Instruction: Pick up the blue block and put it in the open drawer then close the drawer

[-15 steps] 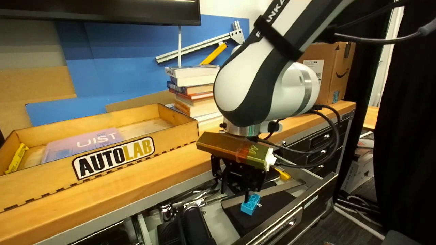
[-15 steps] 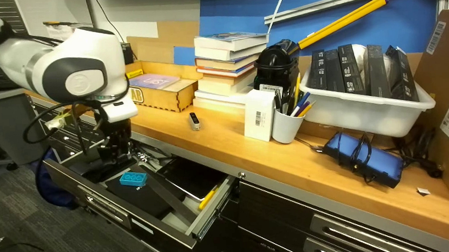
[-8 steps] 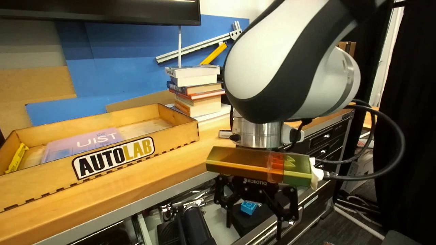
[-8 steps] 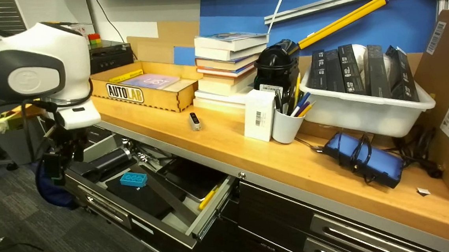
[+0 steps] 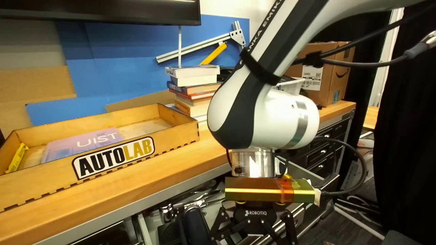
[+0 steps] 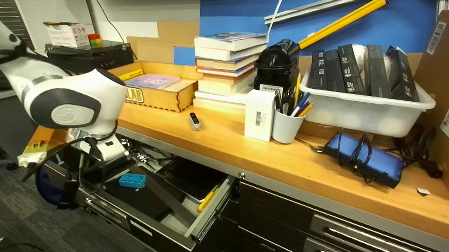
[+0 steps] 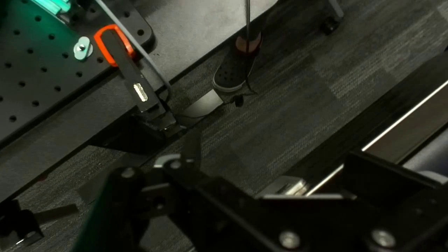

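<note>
rn in an exterior view we're seeing blue block (image 6: 132, 180) in drawer (image 6: 173, 234), approx 3 o'clock of gaping gripper (image 6: 81, 184)

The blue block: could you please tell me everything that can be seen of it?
The bright-blue rectangular block has round studs on its top and looks like plastic. In an exterior view it lies flat, studs up, on a flat black item inside the open dark-grey metal drawer. The jaws do not hold it. The wrist view does not show it.
</note>
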Available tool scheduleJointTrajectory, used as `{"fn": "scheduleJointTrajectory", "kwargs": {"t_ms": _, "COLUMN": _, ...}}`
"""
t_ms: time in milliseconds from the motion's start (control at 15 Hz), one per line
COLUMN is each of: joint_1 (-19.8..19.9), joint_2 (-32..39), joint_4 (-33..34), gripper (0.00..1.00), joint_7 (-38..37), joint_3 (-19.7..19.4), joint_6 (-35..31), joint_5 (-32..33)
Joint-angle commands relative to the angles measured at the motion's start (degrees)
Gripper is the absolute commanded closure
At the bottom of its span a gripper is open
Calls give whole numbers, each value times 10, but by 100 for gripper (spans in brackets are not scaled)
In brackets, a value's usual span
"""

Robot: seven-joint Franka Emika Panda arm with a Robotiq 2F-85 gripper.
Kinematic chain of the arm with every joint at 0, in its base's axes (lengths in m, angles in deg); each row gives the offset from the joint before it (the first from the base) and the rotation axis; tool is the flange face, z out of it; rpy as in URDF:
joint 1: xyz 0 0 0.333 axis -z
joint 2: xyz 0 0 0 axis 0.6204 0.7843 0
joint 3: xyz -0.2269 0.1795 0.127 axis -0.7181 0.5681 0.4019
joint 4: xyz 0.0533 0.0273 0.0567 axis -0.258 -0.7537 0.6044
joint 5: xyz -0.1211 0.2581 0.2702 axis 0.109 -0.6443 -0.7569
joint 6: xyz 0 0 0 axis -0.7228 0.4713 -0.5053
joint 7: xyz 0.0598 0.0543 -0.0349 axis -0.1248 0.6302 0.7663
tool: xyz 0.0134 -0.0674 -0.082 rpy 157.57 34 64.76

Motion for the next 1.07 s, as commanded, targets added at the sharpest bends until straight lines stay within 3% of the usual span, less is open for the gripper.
{"fn": "scheduleJointTrajectory", "kwargs": {"t_ms": 0, "joint_1": 17, "joint_2": 64, "joint_4": 53, "gripper": 0, "joint_7": 60, "joint_3": -3, "joint_6": 66, "joint_5": -2}}
{"fn": "scheduleJointTrajectory", "kwargs": {"t_ms": 133, "joint_1": 23, "joint_2": 64, "joint_4": 63, "gripper": 0, "joint_7": 78, "joint_3": -5, "joint_6": 104, "joint_5": 5}}
{"fn": "scheduleJointTrajectory", "kwargs": {"t_ms": 600, "joint_1": 33, "joint_2": 80, "joint_4": 67, "gripper": 0, "joint_7": 276, "joint_3": -1, "joint_6": 179, "joint_5": 44}}
{"fn": "scheduleJointTrajectory", "kwargs": {"t_ms": 800, "joint_1": 30, "joint_2": 100, "joint_4": 77, "gripper": 0, "joint_7": 264, "joint_3": -3, "joint_6": 187, "joint_5": 58}}
{"fn": "scheduleJointTrajectory", "kwargs": {"t_ms": 933, "joint_1": 24, "joint_2": 105, "joint_4": 73, "gripper": 0, "joint_7": 180, "joint_3": -11, "joint_6": 119, "joint_5": 39}}
{"fn": "scheduleJointTrajectory", "kwargs": {"t_ms": 1000, "joint_1": 27, "joint_2": 107, "joint_4": 75, "gripper": 0, "joint_7": 180, "joint_3": -10, "joint_6": 91, "joint_5": 21}}
